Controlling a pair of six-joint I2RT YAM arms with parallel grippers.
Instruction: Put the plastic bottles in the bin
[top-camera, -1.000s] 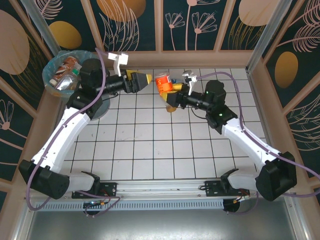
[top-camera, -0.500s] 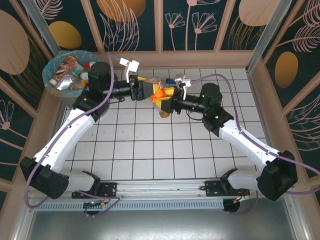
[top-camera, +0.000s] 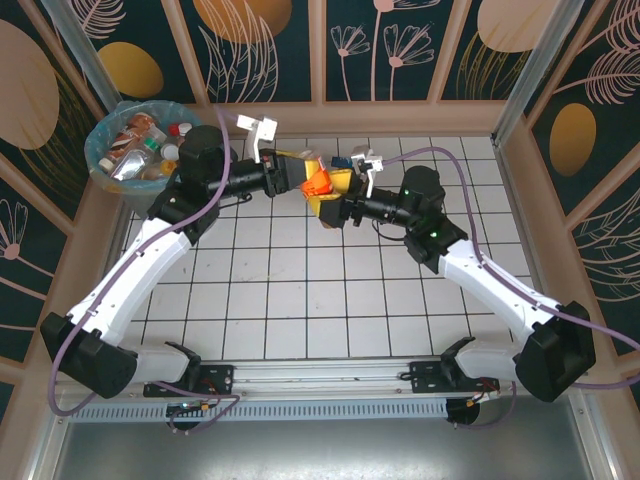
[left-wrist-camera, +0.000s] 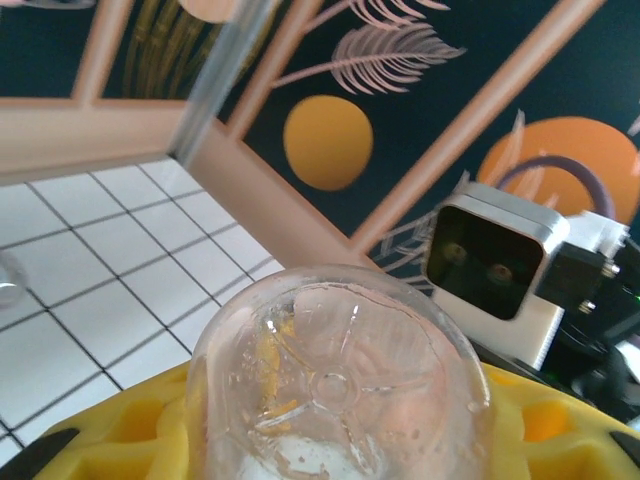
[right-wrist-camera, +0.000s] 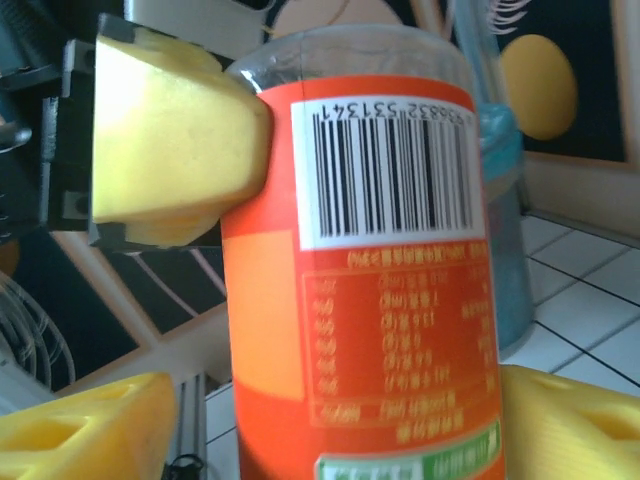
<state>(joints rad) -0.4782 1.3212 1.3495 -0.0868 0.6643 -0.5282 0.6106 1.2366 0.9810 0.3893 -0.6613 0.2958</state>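
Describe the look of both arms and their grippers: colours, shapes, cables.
The left arm and right arm match: smooth white link shells between bulky black joint housings, each trailed by a loose purple cable. The left gripper and right gripper have blocky yellow fingers. White brackets sit at the wrists; the right one's camera box is black-faced with two dark lenses.
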